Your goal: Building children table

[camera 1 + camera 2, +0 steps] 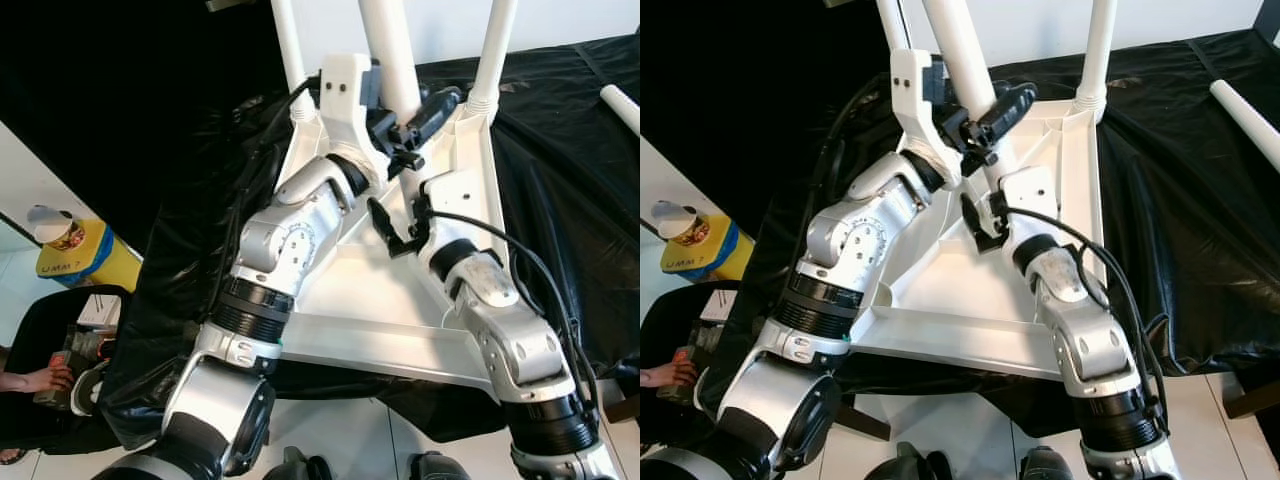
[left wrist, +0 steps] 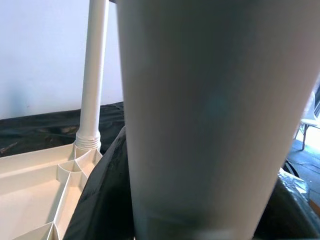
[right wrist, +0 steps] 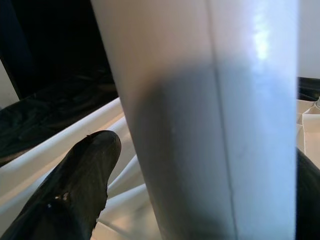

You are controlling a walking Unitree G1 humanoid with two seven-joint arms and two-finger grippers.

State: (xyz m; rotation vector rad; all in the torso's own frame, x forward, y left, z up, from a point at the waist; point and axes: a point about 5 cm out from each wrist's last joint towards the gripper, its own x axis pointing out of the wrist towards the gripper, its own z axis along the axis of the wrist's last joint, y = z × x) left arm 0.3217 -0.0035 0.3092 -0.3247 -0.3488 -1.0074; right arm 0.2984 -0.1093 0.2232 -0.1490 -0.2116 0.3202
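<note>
A white children's table top point(image 1: 340, 300) lies upside down on a black cloth point(image 1: 570, 200). Two white legs stand in its far corners, a left one point(image 1: 288, 50) and a right one point(image 1: 495, 50). The middle leg point(image 1: 392, 50) rises between them. My left gripper point(image 1: 408, 122) is shut on the middle leg partway up, a black finger point(image 2: 100, 200) on each side of it. Lower down, near the leg's foot, my right gripper point(image 1: 402, 222) is shut on the same leg, one finger point(image 3: 75, 190) pressed against its side.
A loose white leg point(image 1: 622, 105) lies on the cloth at the far right. On the floor to the left stands a yellow container point(image 1: 75, 250) with a white lid. A person's hand point(image 1: 40, 380) rests by a black seat point(image 1: 50, 320) at lower left. A white wall point(image 1: 1180, 20) is behind.
</note>
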